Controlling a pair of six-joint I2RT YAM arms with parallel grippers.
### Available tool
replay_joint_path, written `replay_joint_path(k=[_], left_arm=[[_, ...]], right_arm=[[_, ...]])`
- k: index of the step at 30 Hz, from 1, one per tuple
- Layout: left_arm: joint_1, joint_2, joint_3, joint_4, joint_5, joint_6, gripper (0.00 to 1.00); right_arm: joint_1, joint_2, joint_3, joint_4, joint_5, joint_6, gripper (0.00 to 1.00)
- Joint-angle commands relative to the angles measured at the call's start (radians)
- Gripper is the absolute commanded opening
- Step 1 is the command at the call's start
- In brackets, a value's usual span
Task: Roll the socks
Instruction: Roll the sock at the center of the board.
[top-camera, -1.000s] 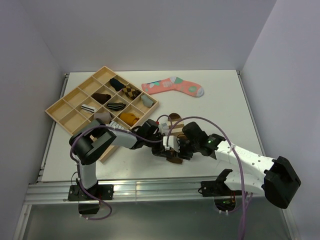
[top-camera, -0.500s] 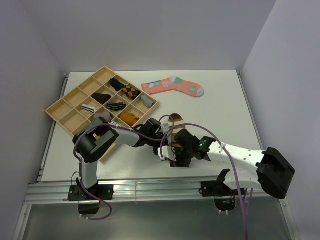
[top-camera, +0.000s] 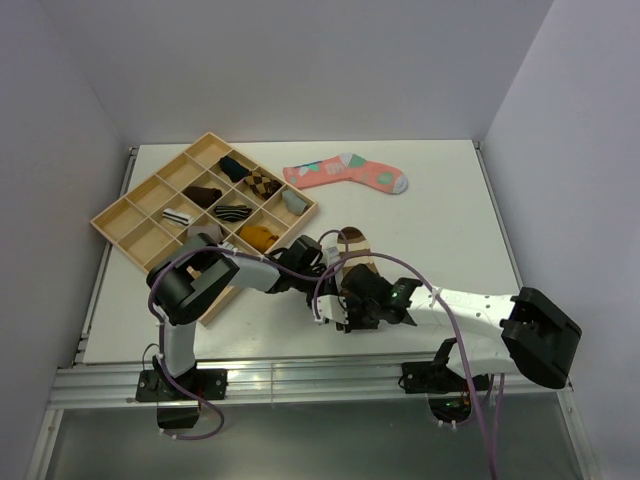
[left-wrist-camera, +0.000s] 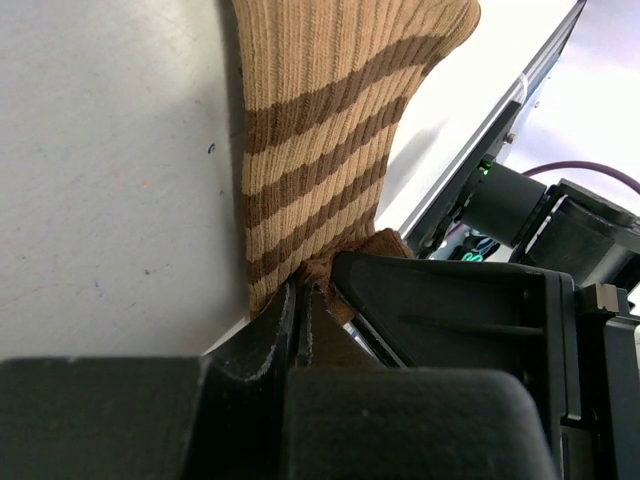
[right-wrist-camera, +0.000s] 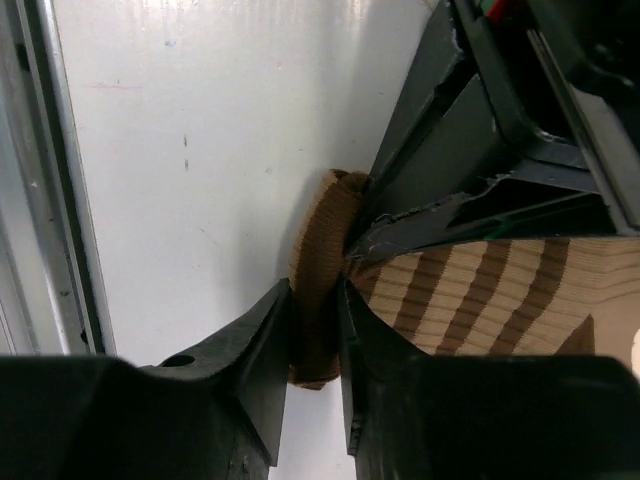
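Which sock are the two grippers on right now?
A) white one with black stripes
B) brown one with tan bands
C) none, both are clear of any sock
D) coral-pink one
B: each wrist view shows the brown sock pinched at its end, by the left gripper and the right gripper; the coral-pink sock lies flat and untouched farther back.

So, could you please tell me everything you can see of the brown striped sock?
The brown sock is ribbed knit, tan with darker brown bands and a dark brown cuff. It lies flat on the white table near the front edge. The left claw pinches its bunched end, and the right claw clamps the folded cuff beside it.
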Motion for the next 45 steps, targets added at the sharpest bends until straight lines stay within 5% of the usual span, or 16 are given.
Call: replay_joint_path(k=[1, 8, 10, 15, 31, 45], left_arm=[[0.005, 0.025, -0.016, -0.04, -0.043, -0.002, 0.0], [0.006, -0.033, -0.086, 0.089, -0.091, -0.045, 0.17], [0.005, -0.068, -0.097, 0.09, -0.148, -0.045, 0.28], [0.005, -0.165, -0.163, 0.185, -0.241, -0.042, 0.37], [-0.03, -0.483, -0.459, 0.466, -0.505, 0.137, 0.36], [-0.124, -0.299, -0.353, 0.655, -0.477, 0.377, 0.41]], right_arm=[[-0.001, -0.013, -0.027, 0.04, 0.042, 0.026, 0.3], [-0.141, 0.014, 0.062, -0.112, -0.163, -0.011, 0.17], [-0.207, 0.045, 0.1, -0.155, -0.24, -0.037, 0.17], [-0.306, 0.165, 0.203, -0.299, -0.366, -0.091, 0.16], [-0.466, 0.718, 0.634, -0.723, -0.59, -0.177, 0.15], [-0.527, 0.85, 0.699, -0.758, -0.564, -0.111, 0.13]])
